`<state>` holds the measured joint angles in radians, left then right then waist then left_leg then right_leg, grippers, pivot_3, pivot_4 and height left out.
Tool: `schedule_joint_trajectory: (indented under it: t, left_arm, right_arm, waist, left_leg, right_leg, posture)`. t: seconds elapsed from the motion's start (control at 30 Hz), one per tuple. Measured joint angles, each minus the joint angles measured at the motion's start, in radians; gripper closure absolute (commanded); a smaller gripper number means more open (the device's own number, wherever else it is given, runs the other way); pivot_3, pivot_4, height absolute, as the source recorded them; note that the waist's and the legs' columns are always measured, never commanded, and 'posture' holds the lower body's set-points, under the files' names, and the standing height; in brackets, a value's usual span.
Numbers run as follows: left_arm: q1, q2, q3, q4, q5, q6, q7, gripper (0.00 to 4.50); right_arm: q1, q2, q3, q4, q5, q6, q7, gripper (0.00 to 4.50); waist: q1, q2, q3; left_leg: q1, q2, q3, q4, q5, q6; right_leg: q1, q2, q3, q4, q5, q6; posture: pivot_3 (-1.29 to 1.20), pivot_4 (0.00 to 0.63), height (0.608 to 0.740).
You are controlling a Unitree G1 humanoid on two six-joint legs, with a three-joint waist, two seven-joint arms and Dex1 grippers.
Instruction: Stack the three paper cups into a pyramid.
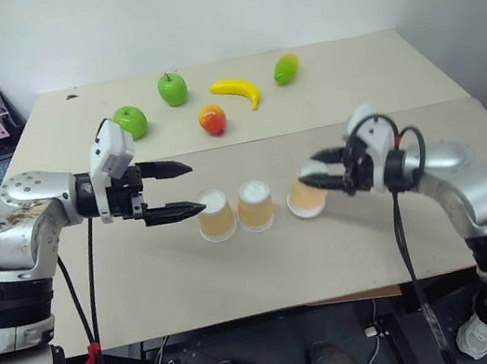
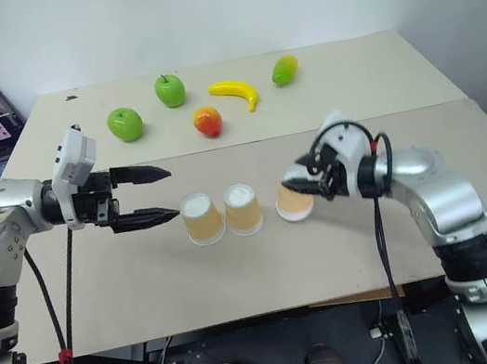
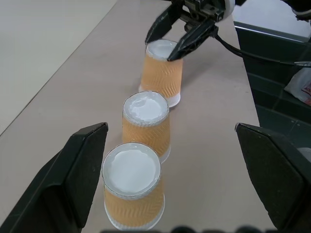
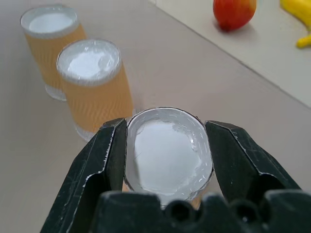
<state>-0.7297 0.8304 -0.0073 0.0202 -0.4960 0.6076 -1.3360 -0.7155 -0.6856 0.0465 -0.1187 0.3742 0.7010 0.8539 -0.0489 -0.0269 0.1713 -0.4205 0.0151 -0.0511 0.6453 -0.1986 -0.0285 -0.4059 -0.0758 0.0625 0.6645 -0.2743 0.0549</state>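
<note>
Table: a pale beige tabletop (image 1: 150, 293) carries three small tapered tan-orange paper cups, all upside down with white bases up.
Held cup: the right-hand paper cup (image 1: 307, 197) is pinched near its top between the black fingers of the right gripper (image 4: 167, 160), standing straight, just beside the row.
Middle cup: the second paper cup (image 1: 254, 205) stands upright on the table, close to the third.
Left cup: the third paper cup (image 1: 215, 215) stands beside the left gripper.
Left gripper: the left gripper (image 1: 183, 189) hovers level beside the row, fingers spread wide, holding nothing.
Behind: two green apples (image 1: 130, 122), a yellow banana (image 1: 238, 90), a round orange-red fruit (image 1: 212, 120).
</note>
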Motion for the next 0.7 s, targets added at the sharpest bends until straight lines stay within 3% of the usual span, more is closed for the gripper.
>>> schedule_joint_trajectory:
  t: [0.27,0.43,0.57,0.7]
  left_arm:
    - [-0.004,-0.030,-0.018,0.023,0.011,-0.029,0.007,0.00]
    - [-0.010,-0.043,-0.038,0.037,0.022,-0.037,0.001,0.00]
    - [-0.020,-0.056,-0.053,0.040,0.023,-0.038,-0.008,0.00]
    - [-0.019,-0.052,-0.053,0.039,0.023,-0.037,-0.008,0.00]
  right_arm:
    - [-0.445,-0.099,0.082,0.205,-0.001,0.001,0.275,1.99]
    - [-0.711,0.023,0.144,0.411,0.007,-0.002,0.477,1.99]
    - [-0.782,0.169,0.228,0.520,-0.004,-0.024,0.577,1.99]
    - [-0.782,0.217,0.268,0.624,-0.055,-0.085,0.607,1.99]
  waist:
    - [0.005,0.002,0.001]
    - [-0.010,0.003,0.002]
    - [-0.020,0.003,0.002]
    - [-0.012,0.003,0.002]
  left_leg:
    - [-0.002,-0.001,0.000,0.000,0.000,0.000]
    - [-0.001,0.000,0.001,0.000,0.000,0.000]
    - [-0.002,0.001,-0.001,0.000,0.000,0.000]
    - [-0.003,-0.001,-0.001,0.000,0.000,0.000]
  right_leg:
    - [0.000,-0.001,-0.001,-0.001,0.000,0.000]
    - [-0.002,0.000,0.000,0.001,0.000,0.000]
    - [-0.002,0.001,-0.001,0.007,0.000,0.000]
    - [-0.003,-0.001,-0.002,0.007,0.000,0.000]
  posture:
    - [0.00,0.150,0.732]
    - [0.00,0.150,0.732]
    - [0.00,0.150,0.732]
    - [0.00,0.150,0.732]
